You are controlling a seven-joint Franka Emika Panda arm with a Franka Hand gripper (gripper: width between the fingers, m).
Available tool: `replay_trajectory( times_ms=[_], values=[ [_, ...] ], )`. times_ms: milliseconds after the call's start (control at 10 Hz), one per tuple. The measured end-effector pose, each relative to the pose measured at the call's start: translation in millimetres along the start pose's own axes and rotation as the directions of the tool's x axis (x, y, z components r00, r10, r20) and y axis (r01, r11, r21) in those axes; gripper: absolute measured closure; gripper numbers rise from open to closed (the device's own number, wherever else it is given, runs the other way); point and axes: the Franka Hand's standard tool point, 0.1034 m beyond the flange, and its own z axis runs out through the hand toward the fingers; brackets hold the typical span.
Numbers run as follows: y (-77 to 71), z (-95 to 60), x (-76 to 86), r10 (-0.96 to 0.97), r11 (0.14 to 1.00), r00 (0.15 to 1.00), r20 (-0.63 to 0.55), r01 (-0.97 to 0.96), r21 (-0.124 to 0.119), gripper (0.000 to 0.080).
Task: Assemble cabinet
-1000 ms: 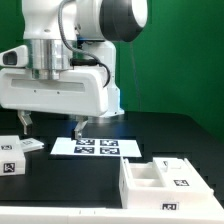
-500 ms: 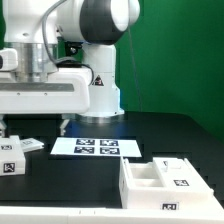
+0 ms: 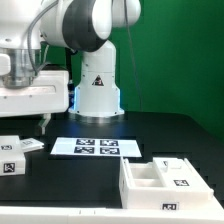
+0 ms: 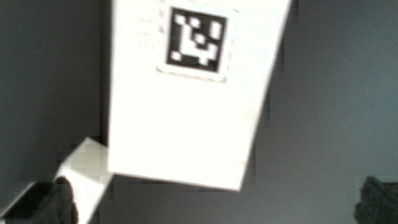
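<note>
End effector (image 4: 210, 200) spread wide, gripping nothing, hanging above the white tagged panels on the exterior view's left. Black surface (image 3: 180, 125) carries everything. Cabinet box (image 3: 160, 180), compartments open upward, sits near the marker board, nearer the camera and toward the exterior view's right. White tagged panels (image 3: 14, 152) lie just beside the marker board, beneath the end effector.

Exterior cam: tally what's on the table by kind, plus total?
Marker board: 1
Compartmented cabinet box: 1
Loose white parts on the exterior view's left: 2 clearly seen, a tagged block and a flat panel; overlap there may hide more
Total: 4, at least
</note>
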Motion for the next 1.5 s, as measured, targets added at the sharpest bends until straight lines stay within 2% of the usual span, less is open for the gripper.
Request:
replay_trajectory(
  times_ms=[100,200,500,600,800,900,1000,1100,1400,1500],
  values=[
    [6.2,8.7,-7.9,0.014,1.0,1.0,0.01,-0.014,-0.021,0.0003],
    [5.4,20.0,-16.2,0.022,0.999,0.999,0.029,-0.022,-0.032,0.0003],
    [-3.3,46.6,-26.3,0.101,0.995,0.992,0.078,-0.099,-0.032,0.0003],
    [-3.7,48.3,-25.5,0.117,0.993,0.99,0.084,-0.115,-0.026,0.0003],
    [-3.1,48.2,-26.2,0.119,0.993,0.989,0.084,-0.117,-0.027,0.0026],
    [-3.1,48.3,-26.3,0.12,0.993,0.989,0.084,-0.118,-0.027,0.0209],
    [-3.2,48.3,-26.4,0.121,0.993,0.989,0.084,-0.119,-0.027,0.0209],
    [-5.6,47.1,-23.5,0.136,0.991,0.987,0.084,-0.134,-0.025,0.0257],
    [-23.3,27.3,20.6,0.173,0.985,0.983,0.058,-0.172,-0.027,0.0258],
    [-23.5,29.2,29.4,0.172,0.985,0.984,0.051,-0.17,-0.035,0.0258]
  ],
)
